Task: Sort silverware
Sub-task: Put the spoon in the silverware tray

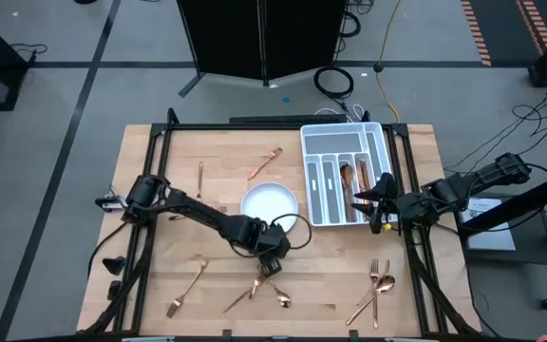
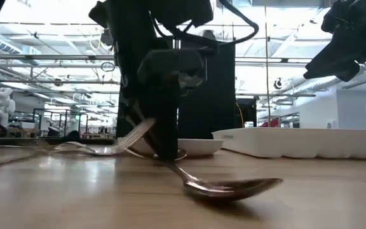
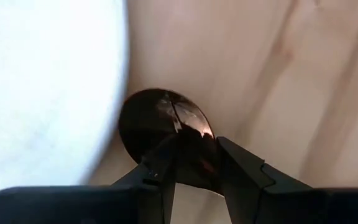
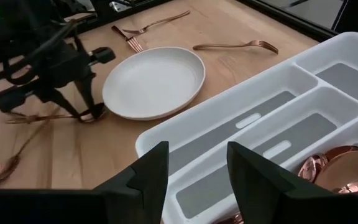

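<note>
On a wooden counter, the left gripper reaches down just in front of a round white plate, fingers part open over a copper spoon lying on the wood. The right gripper hovers with fingers spread over the white cutlery tray, which holds some copper pieces. Other forks and spoons lie scattered around.

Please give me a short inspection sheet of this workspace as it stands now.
Surface: wooden table.
Job's things: copper silverware scattered over the table; some pieces already in the white tray.
Clutter: white plate at centre.
Grippers: left end effector down at the table, part open over a spoon; right end effector open above the tray.
Cables: coil on the floor beyond the table.
Surroundings: dark stand beyond the table.
</note>
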Motion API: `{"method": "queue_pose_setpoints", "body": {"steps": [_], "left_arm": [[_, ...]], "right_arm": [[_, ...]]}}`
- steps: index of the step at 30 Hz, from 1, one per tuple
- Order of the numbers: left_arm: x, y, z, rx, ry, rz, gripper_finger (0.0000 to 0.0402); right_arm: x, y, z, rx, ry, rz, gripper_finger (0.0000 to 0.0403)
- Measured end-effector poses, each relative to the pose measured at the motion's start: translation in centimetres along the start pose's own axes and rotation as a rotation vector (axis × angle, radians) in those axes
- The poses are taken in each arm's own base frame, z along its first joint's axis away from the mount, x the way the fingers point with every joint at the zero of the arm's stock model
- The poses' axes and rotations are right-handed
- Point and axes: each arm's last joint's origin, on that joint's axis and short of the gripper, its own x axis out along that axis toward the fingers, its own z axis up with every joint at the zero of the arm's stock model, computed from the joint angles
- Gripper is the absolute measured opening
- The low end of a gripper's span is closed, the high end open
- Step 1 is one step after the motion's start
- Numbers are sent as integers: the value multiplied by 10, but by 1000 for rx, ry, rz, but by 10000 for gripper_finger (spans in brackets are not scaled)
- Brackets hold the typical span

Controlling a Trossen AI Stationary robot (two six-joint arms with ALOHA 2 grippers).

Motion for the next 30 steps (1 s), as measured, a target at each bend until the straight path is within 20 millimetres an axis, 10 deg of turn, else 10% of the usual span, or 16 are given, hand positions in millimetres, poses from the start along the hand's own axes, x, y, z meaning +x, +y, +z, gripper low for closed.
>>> {"method": "queue_pose_setpoints", "body": {"steps": [11, 16, 30], "left_arm": [[-40, -9, 30, 120, -33, 131, 109], [-51, -21, 19, -159, 38, 132, 109], [-12, -33, 5, -303, 107, 122, 109]], "right_arm": [[0, 0, 0, -1, 4, -2, 155], [0, -1, -1, -5, 8, -6, 155], [0, -1, -2, -36, 32, 5, 155]]}}
